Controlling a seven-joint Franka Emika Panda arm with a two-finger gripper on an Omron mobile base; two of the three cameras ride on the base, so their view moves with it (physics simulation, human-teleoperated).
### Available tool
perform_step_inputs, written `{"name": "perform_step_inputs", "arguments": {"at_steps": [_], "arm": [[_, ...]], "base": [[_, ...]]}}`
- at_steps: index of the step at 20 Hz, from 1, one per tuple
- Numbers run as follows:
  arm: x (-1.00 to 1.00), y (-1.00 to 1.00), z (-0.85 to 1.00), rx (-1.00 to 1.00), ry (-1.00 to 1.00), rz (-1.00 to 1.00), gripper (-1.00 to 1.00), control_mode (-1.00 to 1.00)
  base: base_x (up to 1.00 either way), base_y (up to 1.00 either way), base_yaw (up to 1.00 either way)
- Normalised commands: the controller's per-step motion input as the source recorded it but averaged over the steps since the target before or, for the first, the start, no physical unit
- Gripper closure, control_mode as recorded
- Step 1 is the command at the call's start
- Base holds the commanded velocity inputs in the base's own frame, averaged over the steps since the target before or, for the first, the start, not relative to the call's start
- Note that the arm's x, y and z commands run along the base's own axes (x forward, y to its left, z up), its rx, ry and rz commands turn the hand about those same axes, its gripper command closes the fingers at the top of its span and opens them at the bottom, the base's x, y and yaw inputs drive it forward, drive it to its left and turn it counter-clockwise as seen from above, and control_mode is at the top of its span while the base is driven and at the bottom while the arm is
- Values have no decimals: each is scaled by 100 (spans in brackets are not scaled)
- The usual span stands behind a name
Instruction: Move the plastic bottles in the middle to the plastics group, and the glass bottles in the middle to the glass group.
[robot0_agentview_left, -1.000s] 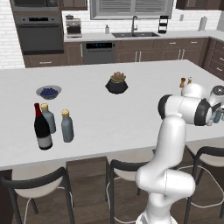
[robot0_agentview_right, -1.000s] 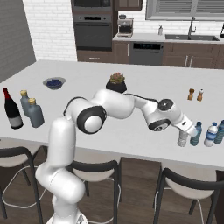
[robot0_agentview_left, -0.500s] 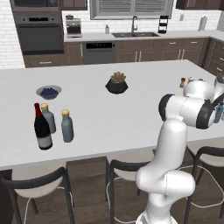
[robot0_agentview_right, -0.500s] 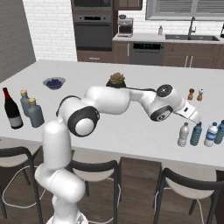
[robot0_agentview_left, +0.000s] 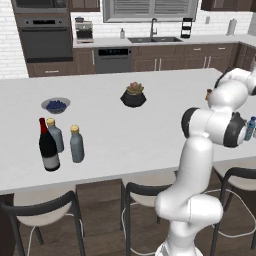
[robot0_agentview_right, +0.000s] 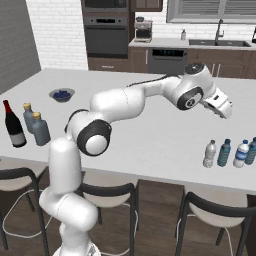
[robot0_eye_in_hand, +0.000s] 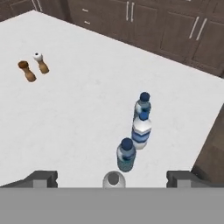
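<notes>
My gripper (robot0_agentview_right: 223, 107) hangs open and holds nothing, above the counter's right end. Below it a row of several small plastic bottles stands near the front edge: a clear white-capped one (robot0_agentview_right: 210, 153) at the left end, then blue-capped ones (robot0_agentview_right: 224, 152). The hand view looks down on this row: the white cap (robot0_eye_in_hand: 113, 179) sits between my fingertips (robot0_eye_in_hand: 42, 178), with the blue bottles (robot0_eye_in_hand: 126, 155) beyond. At the counter's left stand the dark wine bottle (robot0_agentview_left: 48, 147) and two grey-blue yellow-capped glass bottles (robot0_agentview_left: 55, 135) (robot0_agentview_left: 76, 144).
A bowl of blueberries (robot0_agentview_left: 56, 105) and a potted plant (robot0_agentview_left: 133, 95) stand on the white counter (robot0_agentview_left: 135, 135). Salt and pepper shakers (robot0_eye_in_hand: 35, 66) stand behind the plastics row. Dark stools line the counter's front edge.
My hand has risen up and back from the white-capped bottle, which stays standing at the left end of the row. The jaws have spread a little wider.
</notes>
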Motion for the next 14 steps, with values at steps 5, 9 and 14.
{"name": "perform_step_inputs", "arguments": {"at_steps": [5, 9, 14], "arm": [[-36, 3, 37, 14, 15, 13, -100, -100], [-66, 51, -1, 1, 15, 11, -100, -100], [-62, 41, -7, 1, 16, 19, -100, -100]], "base": [[0, 0, 0], [0, 0, 0], [0, 0, 0]]}}
